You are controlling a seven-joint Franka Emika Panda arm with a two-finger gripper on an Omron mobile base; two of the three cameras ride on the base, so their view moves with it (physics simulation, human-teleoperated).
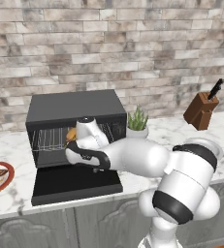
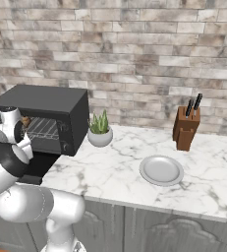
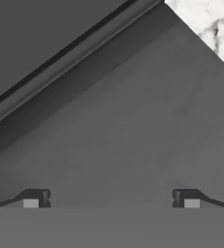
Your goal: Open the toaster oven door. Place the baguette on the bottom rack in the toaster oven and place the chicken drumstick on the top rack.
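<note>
Beyond the oven, a knife block (image 2: 185, 127) beside a plate (image 2: 161, 170)

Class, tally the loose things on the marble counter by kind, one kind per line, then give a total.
Matte black toaster oven: 1
Round plates, one grey, one red-rimmed: 2
Small potted green plant: 1
Brown wooden knife block: 1
Total: 5

The arm reaches forward, its fingers (image 3: 36, 198) spread wide apart.
</note>
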